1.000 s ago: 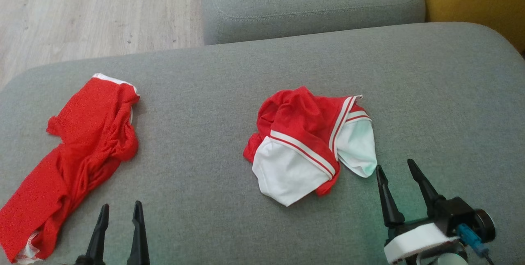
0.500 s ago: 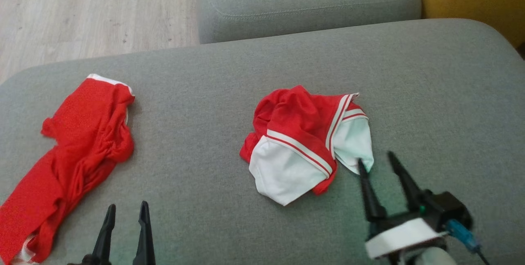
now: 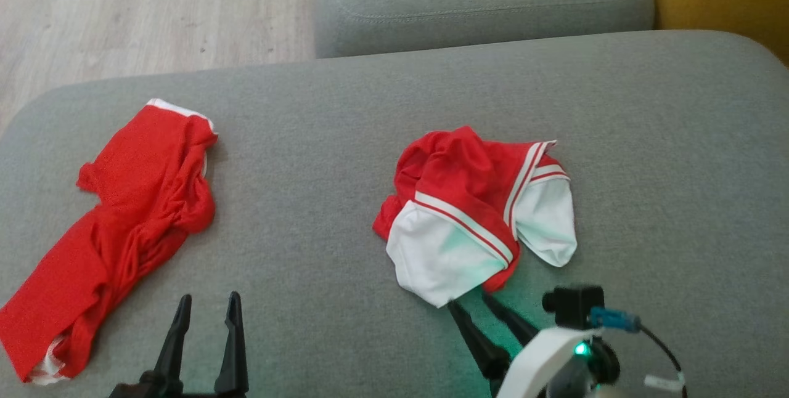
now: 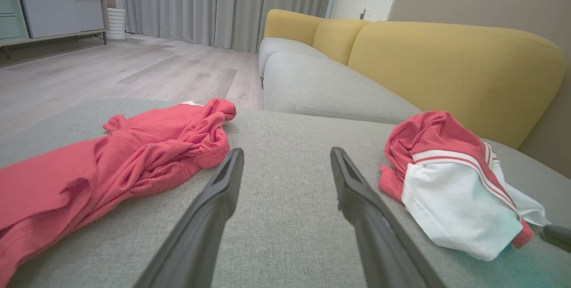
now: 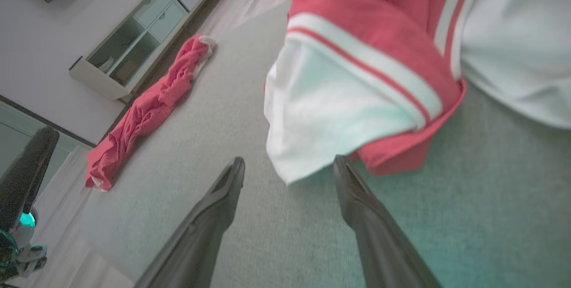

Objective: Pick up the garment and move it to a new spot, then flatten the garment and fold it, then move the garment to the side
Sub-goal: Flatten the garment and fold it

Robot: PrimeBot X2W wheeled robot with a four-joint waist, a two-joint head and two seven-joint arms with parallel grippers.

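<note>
Since a second ago, the right gripper (image 3: 470, 299) has been swung in from the right. Its fingers are spread apart and aimed at the near white corner of the garment (image 3: 474, 213). The garment, crumpled red and white with striped trim, is bunched mid-seat on the grey woven sofa cushion (image 3: 647, 139). The left gripper (image 3: 209, 295) is held apart and empty, near a rumpled red cloth (image 3: 135, 213).
</note>
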